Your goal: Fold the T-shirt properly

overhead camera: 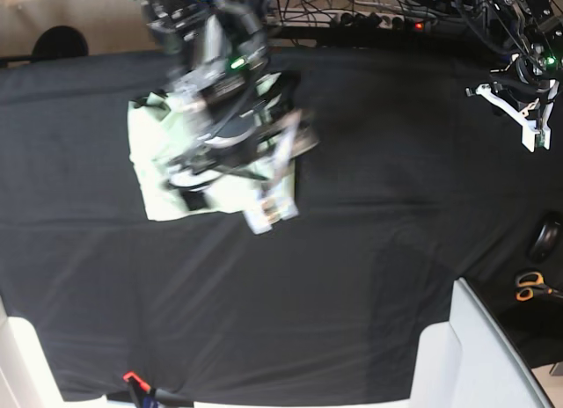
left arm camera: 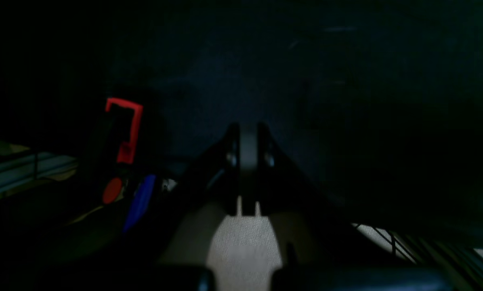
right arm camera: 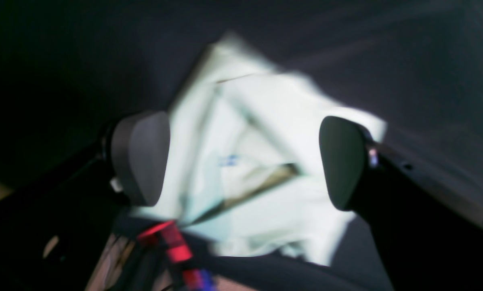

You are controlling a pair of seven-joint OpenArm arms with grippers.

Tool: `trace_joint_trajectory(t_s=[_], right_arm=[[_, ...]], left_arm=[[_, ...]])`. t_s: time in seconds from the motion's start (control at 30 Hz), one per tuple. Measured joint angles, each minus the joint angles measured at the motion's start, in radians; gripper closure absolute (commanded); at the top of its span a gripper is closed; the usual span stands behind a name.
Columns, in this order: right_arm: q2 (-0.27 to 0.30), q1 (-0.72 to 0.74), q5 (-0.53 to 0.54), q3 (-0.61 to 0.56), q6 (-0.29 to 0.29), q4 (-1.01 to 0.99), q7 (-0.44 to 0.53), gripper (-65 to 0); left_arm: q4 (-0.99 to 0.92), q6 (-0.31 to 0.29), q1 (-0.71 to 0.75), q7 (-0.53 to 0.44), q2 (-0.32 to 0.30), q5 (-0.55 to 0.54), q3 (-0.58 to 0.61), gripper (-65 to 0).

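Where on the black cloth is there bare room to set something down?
Bare: the middle of the black cloth between the T-shirt and the left gripper, and the whole near strip below the shirt. Crowded: the far-left patch, where the right gripper hangs open over the shirt.

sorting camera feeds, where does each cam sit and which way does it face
Left wrist: behind the shut left pincer, facing dark cloth.
Right wrist: behind the open right pincer, looking down on the T-shirt.
Base: overhead, looking down at the table; both arms show, left pincer far from the shirt.
Shared: right wrist and base both show the T-shirt.
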Motion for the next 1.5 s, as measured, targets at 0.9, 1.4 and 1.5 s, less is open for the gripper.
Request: trace_joint_trajectory(t_s=[0.9, 1.4, 1.5], right_arm=[[0.060, -0.219, 0.123, 0.629, 0.004, -0.175, 0.389, -1.5], [0.030, -0.264, 0.124, 0.629, 0.002, -0.168, 0.360, -1.2], [0.029, -0.267, 0.123, 0.629, 0.004, -0.167, 0.360, -1.2]], left_arm=[[-0.462, -0.101, -0.341, 0.388, 0.149, -0.594, 0.428, -31.9], [-0.513, -0.006, -0.336, 0.387, 0.206, -0.608, 0.460, -32.1], [-0.513, -0.006, -0.336, 0.388, 0.200, -0.607, 0.457, -32.1]])
